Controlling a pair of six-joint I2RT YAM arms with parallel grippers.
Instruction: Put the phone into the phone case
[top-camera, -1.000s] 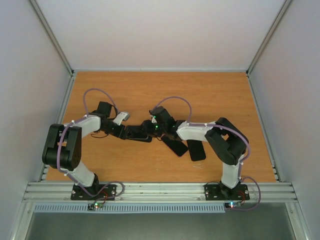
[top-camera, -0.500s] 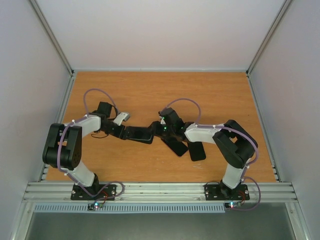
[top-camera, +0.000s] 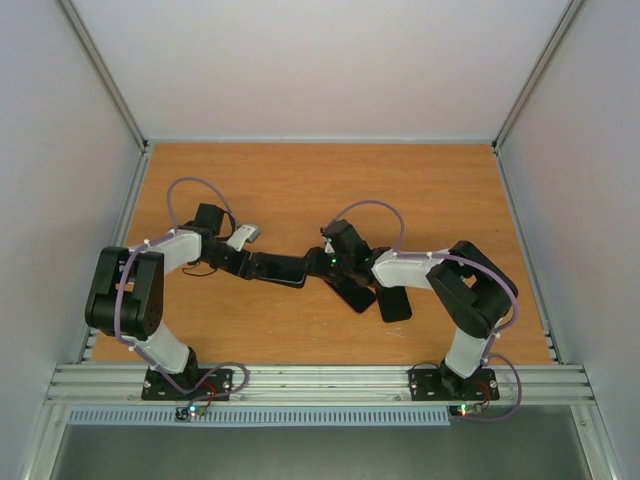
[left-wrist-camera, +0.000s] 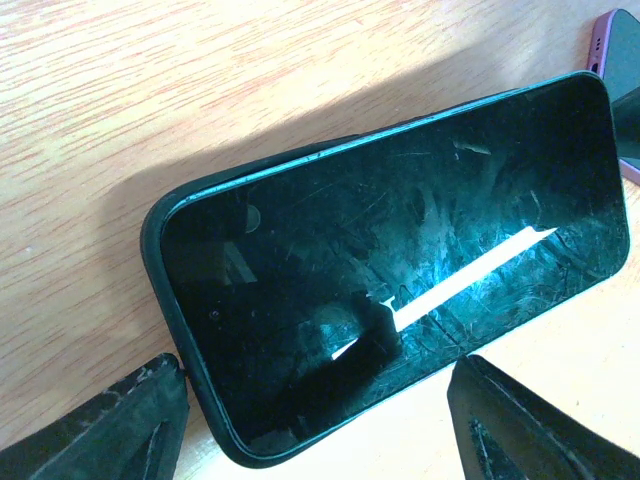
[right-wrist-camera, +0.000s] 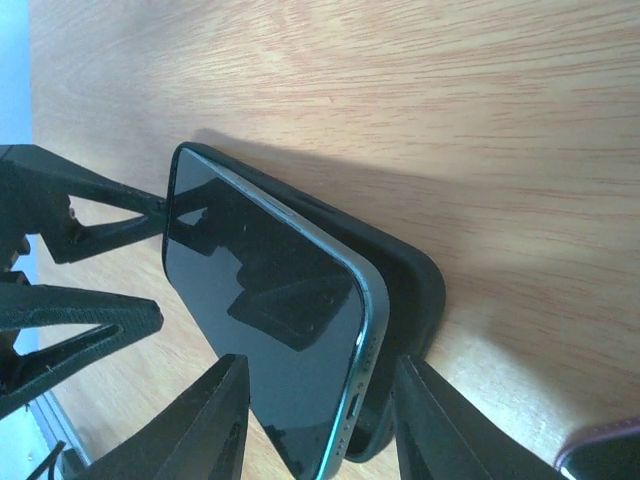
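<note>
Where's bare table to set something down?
Far half of the table, from the back wall to the phone, is bare; so is the near strip between both arm bases. Crowded: centre, around phone and two dark slabs right of it.

Soft, even light fills my overhead view: the counter (top-camera: 300, 180) is bright and shadows under my arms are faint. In my left wrist view, the phone (left-wrist-camera: 400, 250) glass carries a hard white glare streak over fine scratches, and a dark shadow lies on the wood beside it. My left tool's fingers (left-wrist-camera: 100, 430) blur at the bottom edge. My right tool's fingers (right-wrist-camera: 210, 420) look soft too.
</note>
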